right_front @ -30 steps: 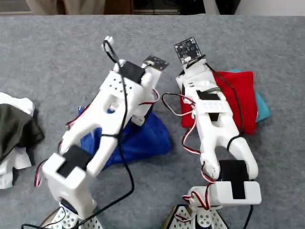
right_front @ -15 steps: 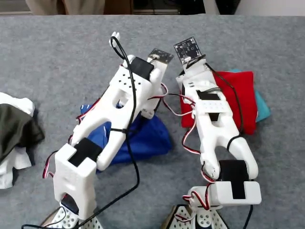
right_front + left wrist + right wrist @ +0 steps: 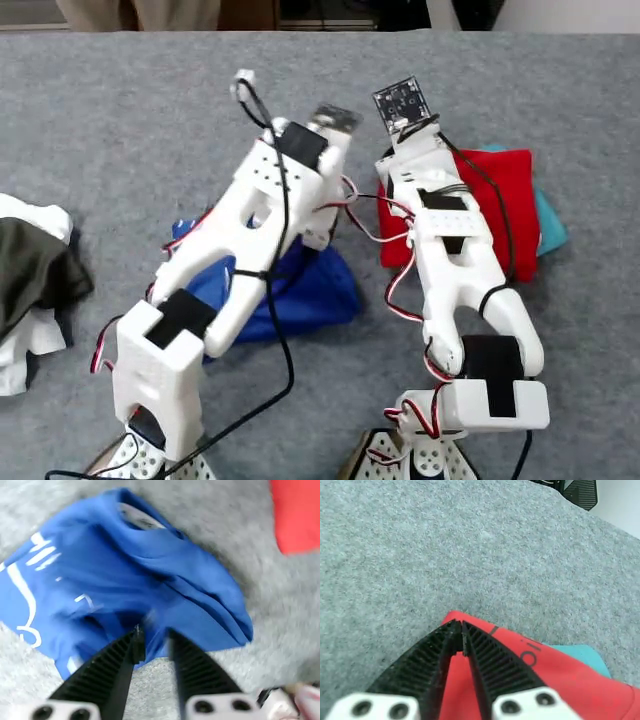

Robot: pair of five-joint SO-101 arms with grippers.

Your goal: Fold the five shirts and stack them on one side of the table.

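A crumpled blue shirt (image 3: pixel 312 287) with white print lies mid-table, partly under my left arm. In the left wrist view my left gripper (image 3: pixel 153 632) hangs just above the blue shirt (image 3: pixel 125 570), its fingers a little open with nothing between them. A folded red shirt (image 3: pixel 512 200) rests on a teal shirt (image 3: pixel 552 228) at the right, under my right arm. My right gripper (image 3: pixel 459 626) is shut, its tips over the far corner of the red shirt (image 3: pixel 530 675); the teal shirt (image 3: pixel 582 655) peeks out beside it.
A loose pile of white and dark shirts (image 3: pixel 30 270) lies at the table's left edge. Bare grey cloth (image 3: pixel 120 110) stretches across the far side. The two arms stand close together in the middle. The red shirt (image 3: pixel 297 515) lies near the blue one.
My left arm has swung right and farther out over the blue shirt, closer to the right arm. The right arm shifted very slightly.
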